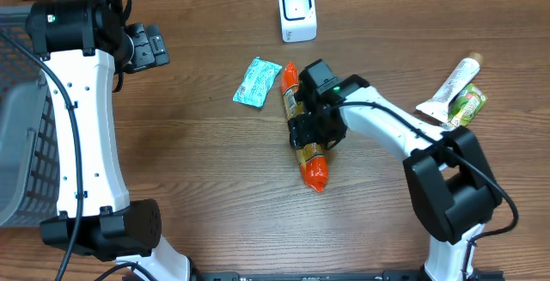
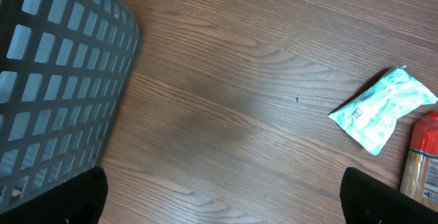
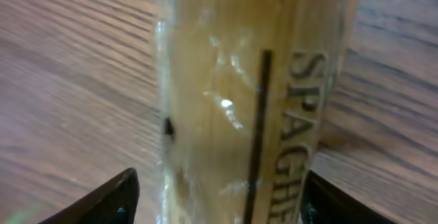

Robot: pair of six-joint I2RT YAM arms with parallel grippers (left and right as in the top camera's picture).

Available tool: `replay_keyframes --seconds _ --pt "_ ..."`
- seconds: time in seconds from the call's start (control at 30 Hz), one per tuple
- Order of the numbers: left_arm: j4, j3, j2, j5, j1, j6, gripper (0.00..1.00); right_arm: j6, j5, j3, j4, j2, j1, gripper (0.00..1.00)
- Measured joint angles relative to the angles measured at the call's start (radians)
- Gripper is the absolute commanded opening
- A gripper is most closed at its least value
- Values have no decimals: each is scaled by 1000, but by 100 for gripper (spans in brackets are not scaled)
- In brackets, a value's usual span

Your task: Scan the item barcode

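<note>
- spaghetti pack (image 3: 219, 101) lies flat; right gripper (image 3: 217, 196) straddles it, jaws apart, grip unclear, likely to lift it toward scanner (image 1: 297, 12).
- left gripper (image 2: 222, 200) spread wide, empty.

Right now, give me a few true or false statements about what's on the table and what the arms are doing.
1. The spaghetti pack lies between the right jaws. True.
2. The left jaws hold the teal packet. False: they are open and empty, and the packet lies on the table.
3. The scanner stands in the basket. False: it stands on the table, apart from the basket.
4. A tube lies beside a green packet. True.
</note>
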Motion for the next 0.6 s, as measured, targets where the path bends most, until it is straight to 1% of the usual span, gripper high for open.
replay_keyframes --seconds 0.1,0.2,0.27,0.37,0.4,0.5,0.57,0.6 --pt "0 0 0 0 0 0 99 6 40 43 -49 42 10 73" --pt "0 0 0 0 0 0 100 12 85 131 -138 125 22 72" --pt "0 0 0 0 0 0 99 13 105 197 -189 165 33 67" --pt "0 0 0 0 0 0 99 16 128 290 -260 225 45 46" --pt "0 0 0 0 0 0 100 21 128 308 -276 236 45 35" --pt "0 0 0 0 0 0 100 14 117 337 -293 249 38 13" --pt "0 0 0 0 0 0 100 17 98 352 -292 248 28 7" --pt "0 0 0 0 0 0 100 16 87 357 -290 248 23 6"
